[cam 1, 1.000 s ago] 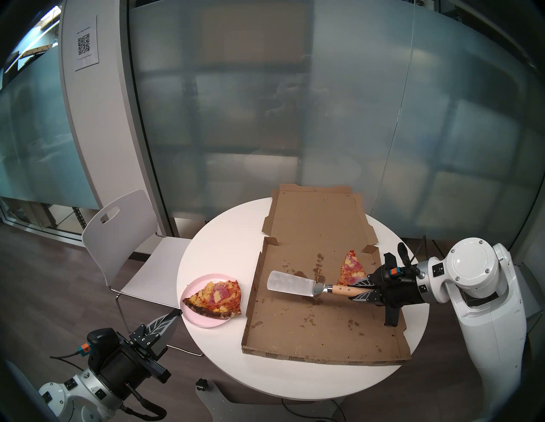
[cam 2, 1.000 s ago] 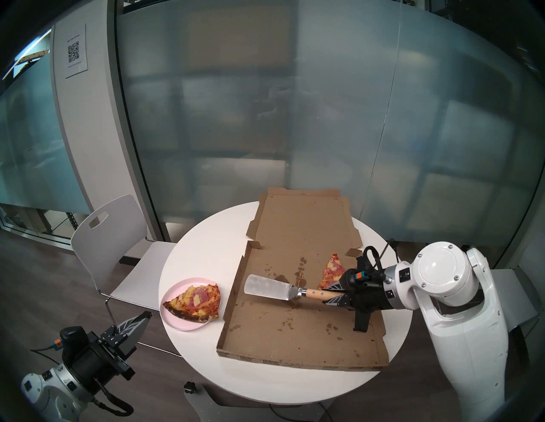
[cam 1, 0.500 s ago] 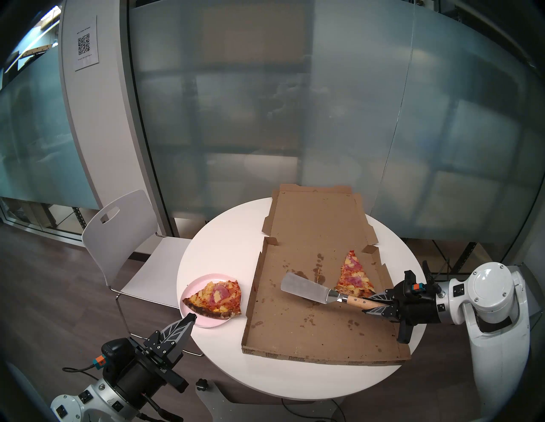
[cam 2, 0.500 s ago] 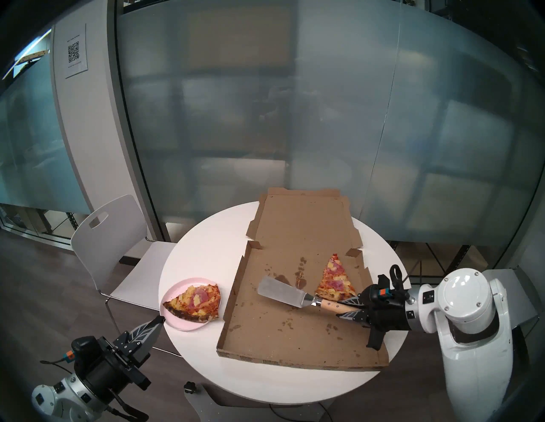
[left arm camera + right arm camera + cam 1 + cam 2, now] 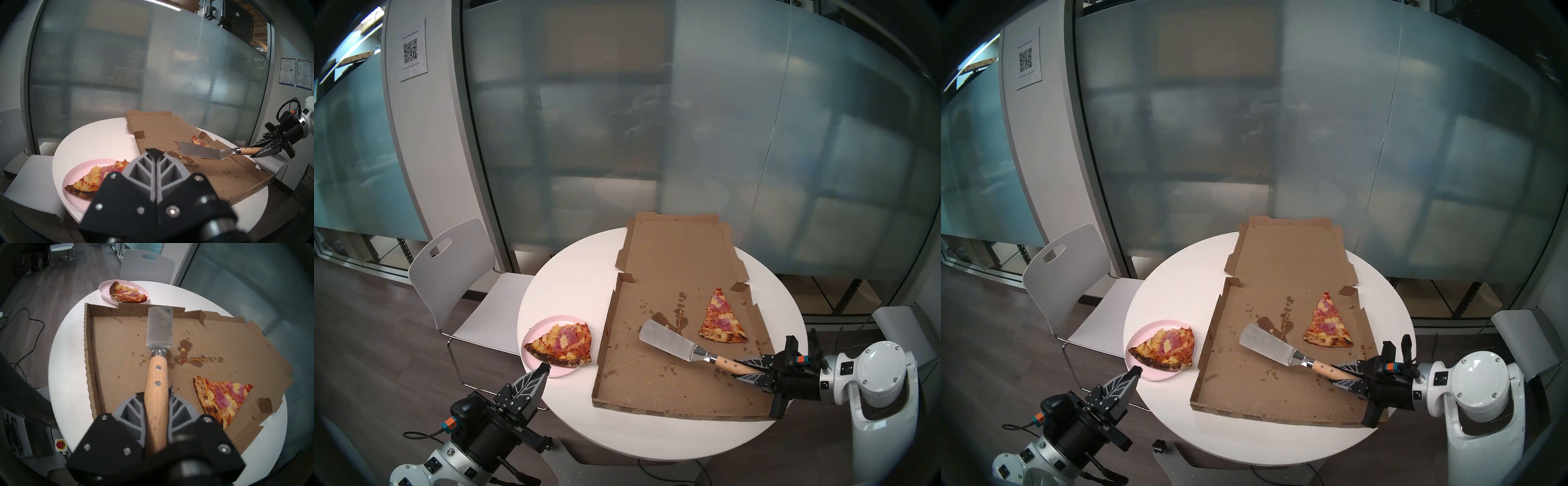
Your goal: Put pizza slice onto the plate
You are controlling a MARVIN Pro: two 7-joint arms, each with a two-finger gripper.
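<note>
The pizza slice (image 5: 561, 344), wide with a charred crust, lies on the pink plate (image 5: 538, 326) at the table's left edge. One corner of it hangs over the rim toward the box. My left gripper (image 5: 543, 366) is shut and empty, its tip just over the plate's near rim. In the left wrist view its fingers (image 5: 153, 150) hide part of the slice (image 5: 90, 183). My right gripper (image 5: 738, 368) is shut on the wooden handle of a spatula (image 5: 668, 344). The bare metal blade hovers over the box floor, also seen as the spatula (image 5: 159, 327).
An open cardboard pizza box (image 5: 653, 383) fills the table's middle and right, its lid flat at the back. A smaller pale-crusted slice (image 5: 721, 322) lies in it near the right wall. A white chair (image 5: 449, 271) stands left of the round white table (image 5: 565, 288).
My right arm drew back to the right and nearer with the spatula, uncovering the smaller slice. My left gripper came forward to the plate's near rim.
</note>
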